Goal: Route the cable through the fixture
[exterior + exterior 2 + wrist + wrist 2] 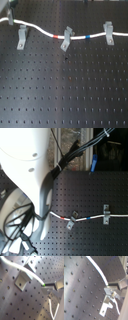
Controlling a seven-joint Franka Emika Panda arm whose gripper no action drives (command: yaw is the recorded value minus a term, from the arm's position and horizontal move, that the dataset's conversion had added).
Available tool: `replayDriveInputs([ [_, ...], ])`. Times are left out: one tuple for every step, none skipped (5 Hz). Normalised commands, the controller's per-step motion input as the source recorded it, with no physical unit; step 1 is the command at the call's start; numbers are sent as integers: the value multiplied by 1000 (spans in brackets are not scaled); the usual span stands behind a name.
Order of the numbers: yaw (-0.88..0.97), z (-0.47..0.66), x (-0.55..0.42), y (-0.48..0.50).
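The white cable (45, 31) runs across the black perforated board in the first exterior view, with a red band (60, 36) and a blue band (88, 36). It crosses the tops of two grey clips, middle clip (66, 40) and right clip (107, 31), but passes behind the left fixture. In the first wrist view my gripper (45, 287) is shut on the cable (32, 274) just past the left fixture (22, 280), and the cable runs clear of that fixture. The second wrist view shows the cable (97, 268) ending at the fingers (121, 283). In the second exterior view the arm hides my gripper.
The white robot arm (27, 173) fills the second exterior view's left, with dark hoses beside it. The black perforated board (65, 90) stretches towards the front of the first exterior view. Another grey clip (105, 307) shows close to the fingers in the second wrist view.
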Motion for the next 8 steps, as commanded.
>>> replayDriveInputs([
  [83,32,129,33],
  [17,84,-1,-8],
  [17,156,1,0],
  [23,295,103,124],
  [34,290,159,182],
  [54,267,106,108],
  [0,110,51,178],
  [106,-2,-234,220],
])
